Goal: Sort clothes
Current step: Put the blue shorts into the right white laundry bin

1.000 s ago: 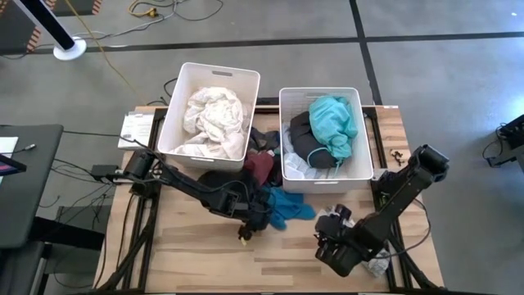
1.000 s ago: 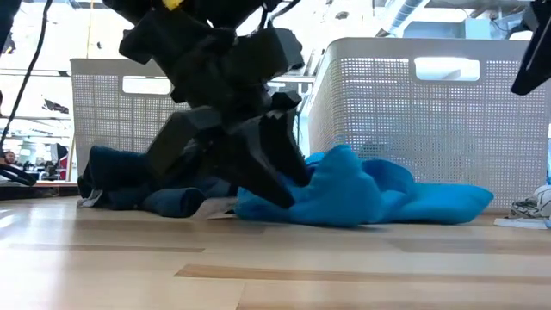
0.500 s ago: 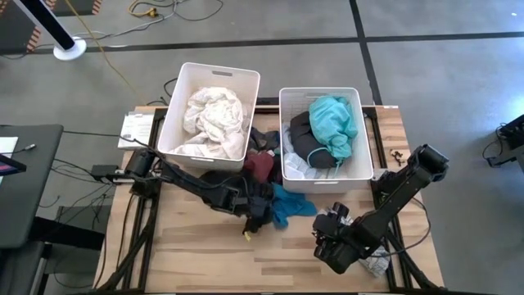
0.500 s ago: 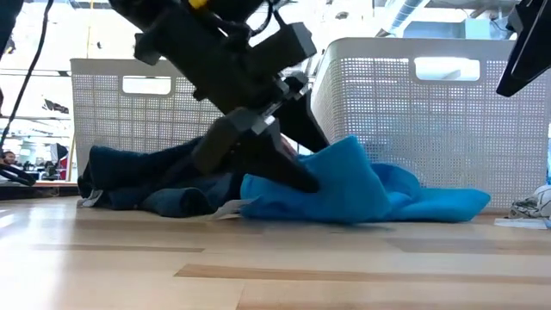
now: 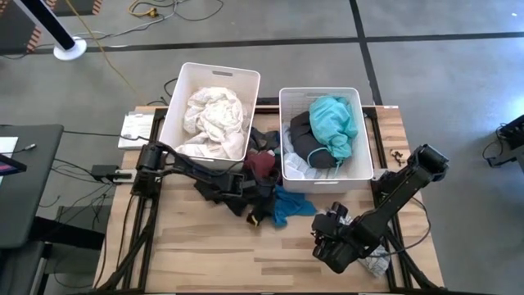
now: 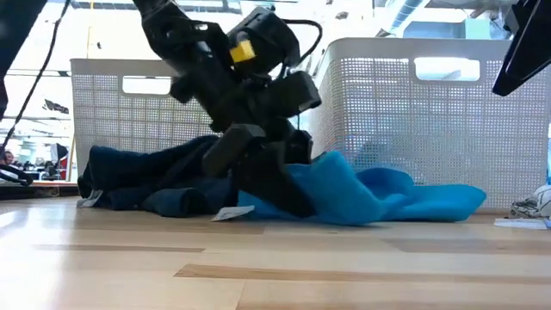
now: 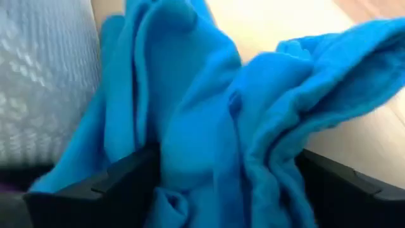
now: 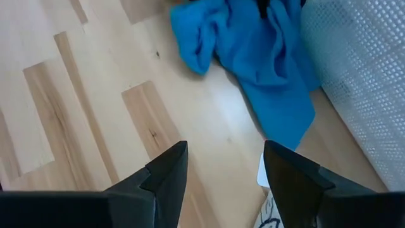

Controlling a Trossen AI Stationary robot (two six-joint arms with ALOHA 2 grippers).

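A bright blue garment (image 5: 292, 205) lies on the table in front of the right bin, next to navy and black clothes (image 6: 138, 176) and a maroon one (image 5: 259, 166). White clothes (image 5: 214, 115) fill the left bin. Teal and black clothes (image 5: 332, 123) lie in the right bin. My left gripper (image 5: 264, 210) is open and pushed into the blue garment's left end (image 6: 344, 185). My right gripper (image 5: 329, 244) is open and empty above the table's near right part; the blue garment shows beyond its fingers (image 8: 253, 57). My left gripper has its open fingers on either side of a bunched fold of the blue garment (image 7: 209, 126). The cloth lies against the inner side of both fingers (image 7: 130, 183). The fingers slant down from the table's left. The garment rests on the table.
Two white perforated bins stand at the far side, the left bin (image 5: 184, 90) and the right bin (image 5: 284, 139). A white booklet (image 5: 135, 127) lies at the far left. A small white item (image 5: 378, 264) lies at the near right. Bare wood shows at the near left (image 5: 196, 254).
My left gripper has gone toward the table's far edge, deeper into the blue garment, and has tipped steeper. The garment's left end was pushed up into a peak and bunched toward the right bin; its right end has stayed flat on the table.
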